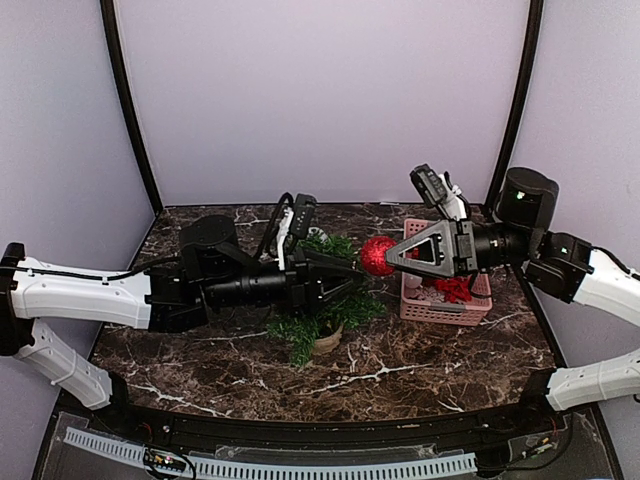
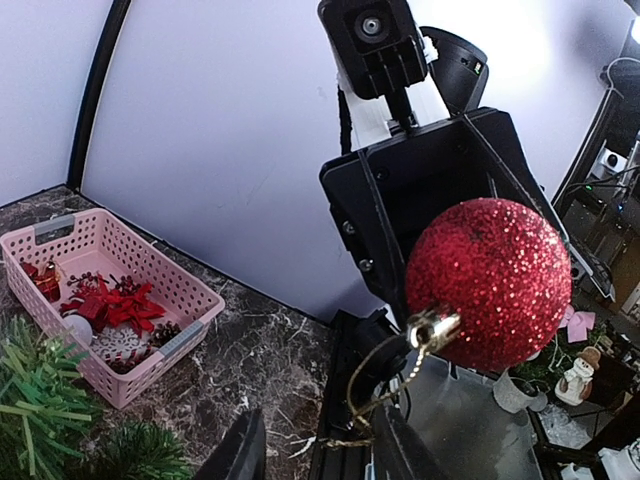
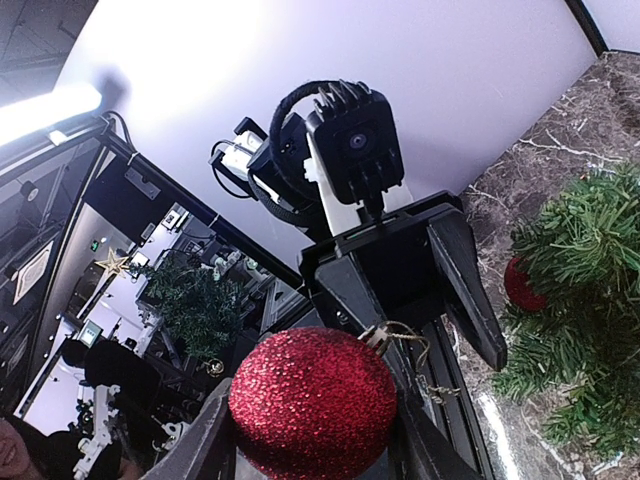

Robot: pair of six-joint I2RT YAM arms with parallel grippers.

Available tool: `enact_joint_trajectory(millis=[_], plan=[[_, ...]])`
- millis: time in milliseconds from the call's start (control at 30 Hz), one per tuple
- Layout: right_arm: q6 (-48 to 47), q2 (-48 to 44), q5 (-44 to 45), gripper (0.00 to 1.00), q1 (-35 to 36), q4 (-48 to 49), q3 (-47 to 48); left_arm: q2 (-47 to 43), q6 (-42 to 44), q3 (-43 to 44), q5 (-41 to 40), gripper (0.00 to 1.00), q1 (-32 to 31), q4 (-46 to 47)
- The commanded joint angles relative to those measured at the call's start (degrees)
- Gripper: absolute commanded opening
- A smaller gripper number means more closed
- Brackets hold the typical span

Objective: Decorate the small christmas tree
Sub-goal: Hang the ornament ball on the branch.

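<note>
The small christmas tree point(image 1: 318, 305) stands mid-table on a tan base point(image 1: 328, 340); a small red ornament point(image 3: 522, 285) hangs among its branches point(image 3: 590, 300). My right gripper point(image 1: 388, 257) is shut on a red glitter ball point(image 1: 377, 255), held in the air just right of the treetop, with its gold cap point(image 2: 432, 327) facing the left arm. The ball's gold loop point(image 2: 370, 385) hangs between the fingers of my left gripper point(image 2: 315, 440), close to the right one. Those jaws stand apart over the tree, with nothing clamped.
A pink basket point(image 1: 445, 312) sits to the right of the tree, below the right gripper. It holds a red poinsettia point(image 2: 112, 305), a white snowflake and a pine cone. Dark marble tabletop point(image 1: 420, 370) runs to the black frame posts and lilac walls.
</note>
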Motion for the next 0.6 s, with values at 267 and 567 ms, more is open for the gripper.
enact_joint_trajectory(millis=[267, 567], plan=[[-0.4, 0.2, 1.6, 0.36, 0.6, 1.7, -0.9, -1.4, -2.1, -0.9, -0.4, 0.07, -0.3, 2.0], [5.5, 0.2, 3.0, 0.36, 0.7, 11.0, -9.4, -5.7, -2.0, -4.3, -3.2, 0.0, -0.7, -6.4]])
